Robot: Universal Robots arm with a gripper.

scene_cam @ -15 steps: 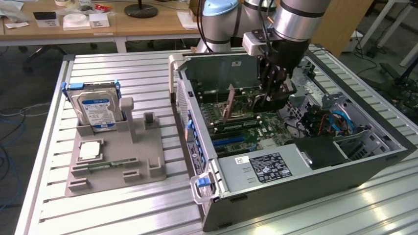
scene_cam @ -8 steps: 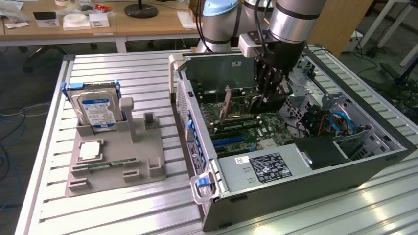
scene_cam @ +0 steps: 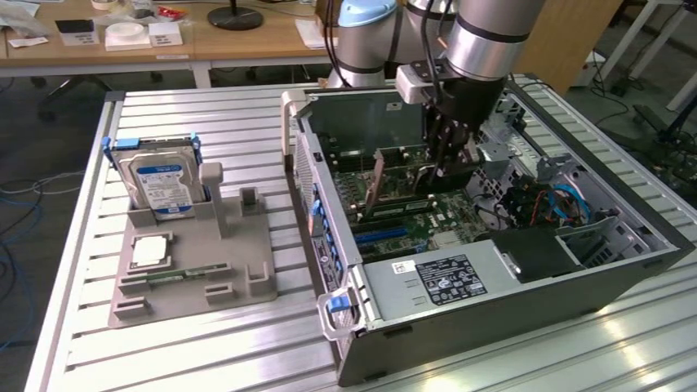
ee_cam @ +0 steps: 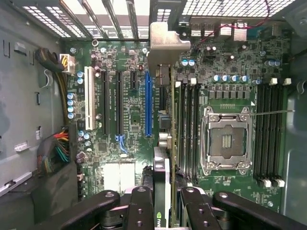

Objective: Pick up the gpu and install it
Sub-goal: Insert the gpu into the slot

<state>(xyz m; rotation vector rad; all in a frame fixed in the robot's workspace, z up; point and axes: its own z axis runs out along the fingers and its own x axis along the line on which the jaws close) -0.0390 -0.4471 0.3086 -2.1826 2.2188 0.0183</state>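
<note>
end effector [ee_cam: 162,194] clamped on gpu [ee_cam: 163,160], inside open computer case [scene_cam: 523,318], over motherboard [ee_cam: 129,120]

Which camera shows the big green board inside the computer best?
The wrist view: it faces the motherboard squarely, showing its slots and socket. The exterior view catches it slanted, partly behind the arm.
</note>
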